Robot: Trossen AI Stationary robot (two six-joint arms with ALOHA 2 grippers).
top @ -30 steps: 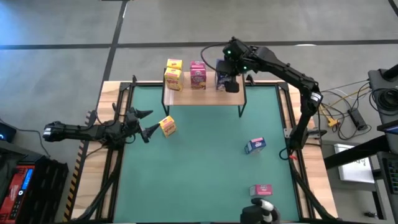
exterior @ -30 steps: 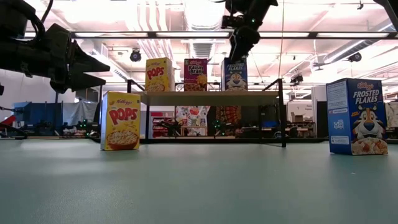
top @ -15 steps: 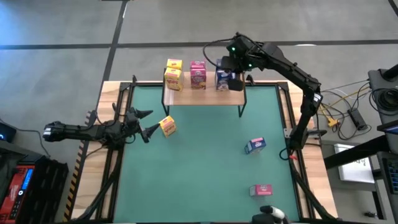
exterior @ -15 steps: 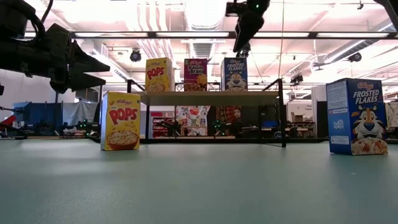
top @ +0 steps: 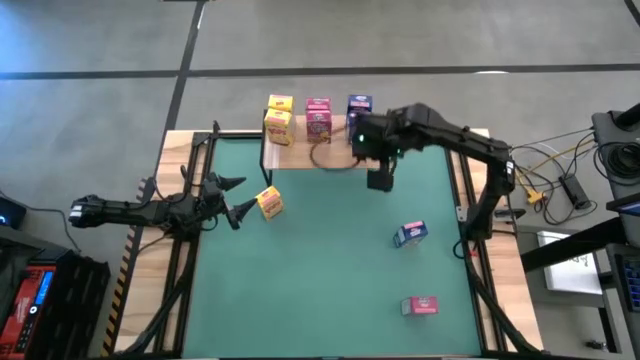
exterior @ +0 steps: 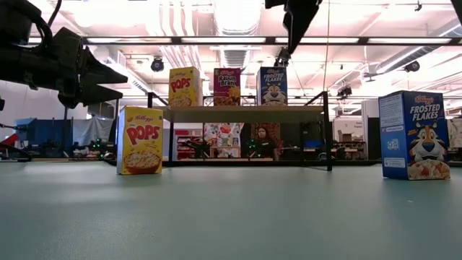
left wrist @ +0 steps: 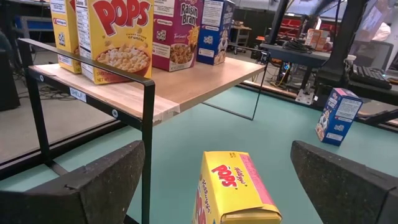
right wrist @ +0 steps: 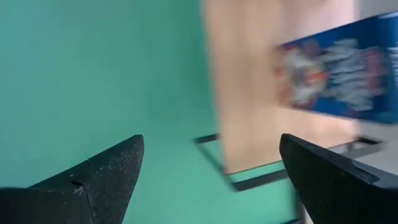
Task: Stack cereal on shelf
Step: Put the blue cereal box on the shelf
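The shelf (top: 330,158) stands at the mat's far edge on black legs. On it stand two yellow boxes (top: 278,120), two pink boxes (top: 318,118) and two blue boxes (top: 359,106). A yellow box (top: 270,203) stands upright on the mat, right in front of my open left gripper (top: 236,199); in the left wrist view this yellow box (left wrist: 233,186) lies between the fingers, untouched. My right gripper (top: 379,178) hangs open above the mat by the shelf's near right corner. Its wrist view shows a blue box (right wrist: 336,74) on the shelf (right wrist: 249,93).
A blue box (top: 410,234) stands on the mat's right half, upright in the low view (exterior: 413,135). A pink box (top: 420,305) lies flat near the mat's near edge. Cables and equipment sit beyond the table's right edge. A person (exterior: 261,137) sits far behind the shelf.
My right gripper has drawn back from the blue boxes on the shelf, moving toward the table's near edge and out over the mat. The blue boxes have stayed standing on the shelf.
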